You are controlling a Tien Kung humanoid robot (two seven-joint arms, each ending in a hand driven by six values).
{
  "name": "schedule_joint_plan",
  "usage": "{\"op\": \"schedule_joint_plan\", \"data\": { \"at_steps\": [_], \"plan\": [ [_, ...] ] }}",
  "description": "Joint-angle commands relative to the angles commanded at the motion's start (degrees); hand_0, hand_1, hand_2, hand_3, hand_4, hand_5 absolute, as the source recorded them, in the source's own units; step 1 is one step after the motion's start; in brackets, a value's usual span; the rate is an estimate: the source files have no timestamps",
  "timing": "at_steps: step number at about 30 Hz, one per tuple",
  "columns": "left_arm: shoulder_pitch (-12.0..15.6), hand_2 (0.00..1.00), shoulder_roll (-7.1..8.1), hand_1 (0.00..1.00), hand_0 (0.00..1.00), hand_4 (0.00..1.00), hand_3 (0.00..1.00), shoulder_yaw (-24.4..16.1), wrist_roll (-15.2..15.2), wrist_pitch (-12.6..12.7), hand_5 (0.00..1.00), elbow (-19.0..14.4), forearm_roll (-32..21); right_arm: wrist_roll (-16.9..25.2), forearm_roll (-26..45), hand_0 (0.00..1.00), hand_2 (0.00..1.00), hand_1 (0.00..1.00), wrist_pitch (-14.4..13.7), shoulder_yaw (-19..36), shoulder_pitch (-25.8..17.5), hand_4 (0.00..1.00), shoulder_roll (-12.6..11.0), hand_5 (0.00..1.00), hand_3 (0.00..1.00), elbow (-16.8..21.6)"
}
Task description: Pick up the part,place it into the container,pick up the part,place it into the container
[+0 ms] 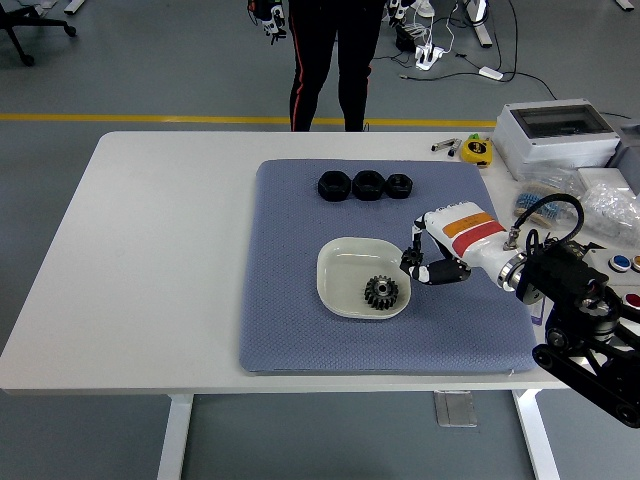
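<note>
Head view: we see the right hand over the blue mat, just beside the right rim of the white dish, fingers curled, seemingly grasping a small black gear. One gear lies in the dish. Three black parts sit in a row up and left of the hand, close together. Left arm absent.

A mat lies at the frame's centre on the tabletop, carrying three nuts in a row along its upper part, a dish below them holding a gear, and the right hand just right of the dish.
</note>
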Motion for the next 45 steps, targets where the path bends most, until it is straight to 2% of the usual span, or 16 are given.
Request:
{"op": "schedule_joint_plan", "data": {
  "at_steps": [4, 10, 11, 16, 17, 19, 22, 23, 28, 29, 36, 45],
  "plan": [
    [-0.09, 0.696, 0.11, 0.631, 0.668, 0.628, 0.617, 0.16, 0.01, 0.02, 0.649, -0.05, -0.22, -0.02, -0.03, 0.002, 0.118, 0.002, 0.16, -1.12, 1.55, 0.735, 0.88, 0.451, 0.388, 1.17],
    [-0.31, 0.696, 0.31, 0.632, 0.669, 0.628, 0.617, 0.35, 0.05, 0.02, 0.648, -0.12, -0.50, -0.03, 0.87, 0.002, 0.117, 0.002, 0.30, -3.75, 4.82, 0.751, 3.50, 0.441, 0.398, 0.00],
    [-0.35, 0.697, 0.35, 0.631, 0.669, 0.627, 0.617, 0.34, 0.08, 0.01, 0.646, -0.13, -0.49, -0.30, 1.17, 0.002, 0.115, 0.002, -0.02, -4.44, 5.55, 0.794, 4.31, 0.410, 0.418, -0.78],
    [-0.54, 0.697, 0.44, 0.631, 0.669, 0.627, 0.617, 0.29, 0.18, 0.00, 0.646, -0.19, -0.46, -1.96, 2.51, 0.002, 0.115, 0.002, -2.01, -6.33, 7.57, 0.794, 7.71, 0.410, 0.418, -4.62],
    [-0.58, 0.698, 0.45, 0.632, 0.668, 0.627, 0.617, 0.26, 0.20, 0.01, 0.642, -0.20, -0.46, -2.26, 2.56, 0.002, 0.113, 0.002, -2.40, -6.64, 7.85, 0.836, 8.29, 0.369, 0.457, -5.32],
    [-0.66, 0.698, 0.46, 0.632, 0.668, 0.627, 0.617, 0.23, 0.24, 0.02, 0.642, -0.20, -0.47, -2.76, 2.54, 0.002, 0.113, 0.002, -3.00, -7.31, 8.47, 0.836, 9.35, 0.369, 0.457, -6.79],
    [-0.77, 0.698, 0.47, 0.632, 0.668, 0.627, 0.617, 0.26, 0.28, 0.01, 0.642, -0.23, -0.45, -3.25, 2.34, 0.002, 0.113, 0.002, -2.46, -7.82, 9.01, 0.836, 10.34, 0.369, 0.457, -8.61],
    [-0.80, 0.698, 0.48, 0.634, 0.669, 0.630, 0.617, 0.28, 0.29, 0.02, 0.643, -0.23, -0.49, -3.33, 2.28, 0.002, 0.111, 0.002, -2.12, -7.89, 9.05, 0.998, 10.47, 0.518, 0.500, -9.03],
    [-0.81, 0.698, 0.50, 0.634, 0.669, 0.630, 0.617, 0.28, 0.28, 0.07, 0.643, -0.22, -0.60, -3.31, 2.32, 0.002, 0.111, 0.002, -1.44, -8.15, 8.75, 0.998, 10.37, 0.518, 0.500, -9.72],
    [-0.81, 0.700, 0.50, 0.634, 0.669, 0.629, 0.617, 0.28, 0.29, 0.07, 0.641, -0.22, -0.59, -3.30, 2.34, 0.002, 0.108, 0.002, -1.43, -8.17, 8.71, 0.998, 10.36, 0.569, 0.505, -9.75],
    [-0.71, 0.700, 0.43, 0.634, 0.669, 0.629, 0.617, 0.16, 0.32, 0.02, 0.641, -0.20, -0.28, -3.43, 2.43, 0.002, 0.109, 0.002, -1.61, -7.86, 8.30, 0.998, 10.05, 0.586, 0.504, -9.86],
    [-0.64, 0.700, 0.29, 0.634, 0.669, 0.629, 0.617, 0.25, 0.19, 0.26, 0.641, -0.12, -0.58, -3.97, 1.89, 0.002, 0.108, 0.002, -2.45, -4.85, 7.56, 0.998, 8.80, 0.586, 0.503, -8.29]
  ]
}}
